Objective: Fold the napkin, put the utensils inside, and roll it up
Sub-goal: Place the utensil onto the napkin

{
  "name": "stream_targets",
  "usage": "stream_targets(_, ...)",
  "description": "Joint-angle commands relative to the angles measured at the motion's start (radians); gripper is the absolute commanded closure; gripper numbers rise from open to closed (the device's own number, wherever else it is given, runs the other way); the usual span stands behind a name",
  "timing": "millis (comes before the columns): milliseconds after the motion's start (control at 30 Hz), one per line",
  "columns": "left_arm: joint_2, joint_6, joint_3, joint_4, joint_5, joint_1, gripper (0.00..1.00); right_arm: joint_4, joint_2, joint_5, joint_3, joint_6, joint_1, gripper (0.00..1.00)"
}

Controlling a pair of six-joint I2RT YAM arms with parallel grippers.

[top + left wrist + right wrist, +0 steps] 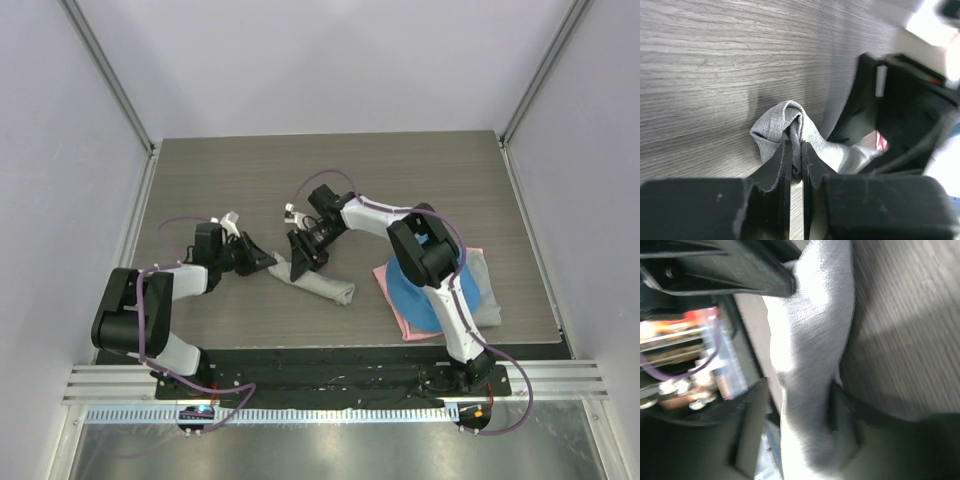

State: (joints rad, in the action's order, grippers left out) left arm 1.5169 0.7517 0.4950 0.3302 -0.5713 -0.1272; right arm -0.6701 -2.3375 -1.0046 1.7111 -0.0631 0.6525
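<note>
End effectors (262, 262) (301, 263) — two — at one napkin (327, 286)

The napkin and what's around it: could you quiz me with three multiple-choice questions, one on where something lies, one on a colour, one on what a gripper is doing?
1. Seen from the top camera, where is the blue cloth relative to the napkin?
A. To its right
B. On top of it
C. To its left

2. What colour is the napkin?
A. Pink
B. Light grey
C. Green

3. What is the left gripper doing?
A. Wide open, holding nothing
B. Gripping the blue cloth
C. Pinched shut on one end of the napkin

Answers:
1 A, the blue cloth lies on the right side, under the right arm, apart from the napkin.
2 B, both wrist views show light grey fabric.
3 C, the left wrist view shows the fingers closed on bunched grey fabric.
</note>
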Motion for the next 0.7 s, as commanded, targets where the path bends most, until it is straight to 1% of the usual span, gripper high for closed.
stream_targets(0, 0.008, -0.025, 0.06, -0.112, 0.016, -0.005, 0.94, 0.085, 0.194, 0.317, -0.05, 0.026, 0.006, 0.35)
stream_targets(33, 0.009, -0.023, 0.069, -0.131, 0.016, -0.005, 0.95, 0.108, 0.257, 0.354, -0.07, 0.035, 0.022, 0.33)
stream_targets(67, 0.017, -0.022, 0.086, -0.147, 0.016, -0.005, 0.96, 0.131, 0.295, 0.436, -0.115, 0.052, 0.032, 0.31)
stream_targets(100, 0.019, -0.02, 0.094, -0.17, 0.017, -0.005, 0.97, 0.192, 0.331, 0.484, -0.146, 0.058, 0.044, 0.27)
stream_targets(133, 0.022, -0.018, 0.103, -0.212, 0.027, -0.005, 0.98, 0.22, 0.398, 0.532, -0.175, 0.059, 0.058, 0.26)
stream_targets(167, 0.023, -0.018, 0.112, -0.235, 0.028, -0.005, 0.99, 0.245, 0.424, 0.62, -0.229, 0.11, 0.093, 0.24)
stream_targets(233, 0.028, -0.018, 0.134, -0.275, 0.028, -0.005, 0.99, 0.285, 0.476, 0.717, -0.266, 0.155, 0.127, 0.22)
stream_targets(300, 0.029, -0.018, 0.149, -0.29, 0.028, -0.005, 0.99, 0.299, 0.489, 0.817, -0.303, 0.215, 0.183, 0.2)
stream_targets(500, 0.042, -0.022, 0.169, -0.324, 0.027, -0.003, 0.99, 0.287, 0.469, 0.938, -0.323, 0.302, 0.282, 0.19)
stream_targets(667, 0.049, -0.022, 0.183, -0.327, 0.027, -0.003, 0.98, 0.256, 0.425, 0.948, -0.311, 0.332, 0.306, 0.19)
